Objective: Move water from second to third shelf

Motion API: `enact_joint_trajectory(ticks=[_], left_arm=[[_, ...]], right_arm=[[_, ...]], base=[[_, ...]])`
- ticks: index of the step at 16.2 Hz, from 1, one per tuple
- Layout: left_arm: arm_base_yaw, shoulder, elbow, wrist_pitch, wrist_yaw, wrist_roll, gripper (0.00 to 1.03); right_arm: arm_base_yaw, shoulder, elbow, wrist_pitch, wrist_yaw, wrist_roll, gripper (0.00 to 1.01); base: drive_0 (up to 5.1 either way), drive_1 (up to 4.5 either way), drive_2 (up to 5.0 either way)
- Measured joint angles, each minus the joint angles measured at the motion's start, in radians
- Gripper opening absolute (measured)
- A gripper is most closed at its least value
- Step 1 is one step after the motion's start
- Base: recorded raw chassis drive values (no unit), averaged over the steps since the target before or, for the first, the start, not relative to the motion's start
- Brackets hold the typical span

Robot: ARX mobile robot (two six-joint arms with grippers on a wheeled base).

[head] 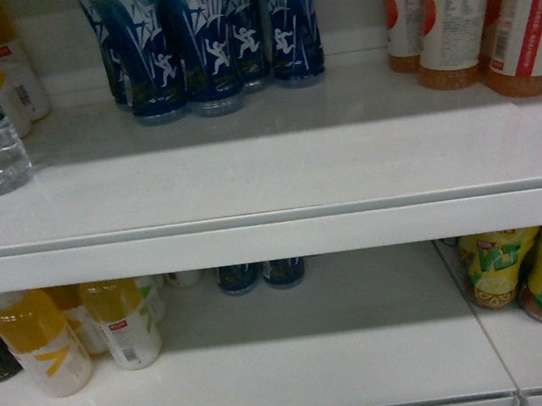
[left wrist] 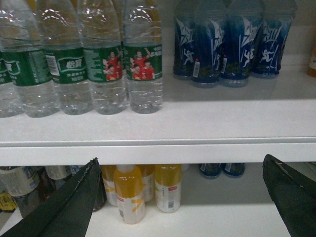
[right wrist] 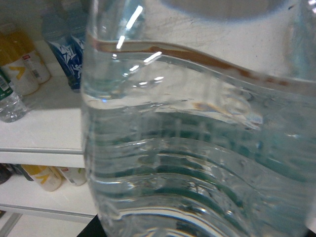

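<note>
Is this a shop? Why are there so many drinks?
Probably a shop's drinks aisle. White shelves hold rows of the same bottles facing out: water bottles, blue drink bottles and orange drink bottles.

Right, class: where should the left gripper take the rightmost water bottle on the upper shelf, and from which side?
Probably its green-labelled middle, coming level from the front. The rightmost water bottle stands upright on the shelf, and the open left gripper spans wider than its round body. Its right side is free; the neighbouring bottle crowds its left, so that finger needs care.
</note>
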Motion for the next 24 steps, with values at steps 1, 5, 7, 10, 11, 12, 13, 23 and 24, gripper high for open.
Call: enact_joint_trajectory(ticks=[1, 5, 7, 10, 11, 12, 13, 23, 24], left_arm=[[0.0, 0.0, 0.0, 0.001, 0.0, 0.0, 0.98], [0.0, 0.0, 0.0, 0.001, 0.0, 0.0, 0.98], [0.0, 0.0, 0.0, 0.004, 0.0, 0.0, 0.98], [0.0, 0.0, 0.0, 0.005, 0.0, 0.0, 0.98], [0.0, 0.0, 0.0, 0.001, 0.0, 0.0, 0.98], [0.0, 0.0, 0.0, 0.0, 0.0, 0.0, 0.98], [0.0, 0.0, 0.0, 0.001, 0.0, 0.0, 0.98], [0.0, 0.0, 0.0, 0.003, 0.0, 0.0, 0.98], [0.0, 0.0, 0.0, 0.002, 0.0, 0.0, 0.98]], right_arm=[[0.0, 0.0, 0.0, -0.002, 0.0, 0.0, 0.42], [0.0, -0.002, 0.0, 0.0, 0.0, 0.0, 0.42], [0.0, -0.002, 0.0, -0.001, -0.001, 0.0, 0.42], [0.0, -0.002, 0.0, -0.002, 0.0, 0.0, 0.42], [0.0, -0.001, 0.0, 0.0, 0.0, 0.0, 0.42], [0.0, -0.001, 0.0, 0.0, 0.0, 0.0, 0.42], [0.0, -0.001, 0.0, 0.0, 0.0, 0.0, 0.42], [0.0, -0.002, 0.0, 0.0, 0.0, 0.0, 0.42], [0.0, -0.001, 0.0, -0.001, 0.0, 0.0, 0.42]], base=[[-4.7, 2.32, 2.3], [-4.8, 2.27, 2.3], [-4.8, 2.34, 2.3], [-4.8, 2.33, 2.3], [-4.6, 2.47, 2.5], [-4.6, 2.48, 2.5], [-4.6, 2.46, 2.5], [-4.7, 2.34, 2.3], [-4.8, 2.26, 2.3]])
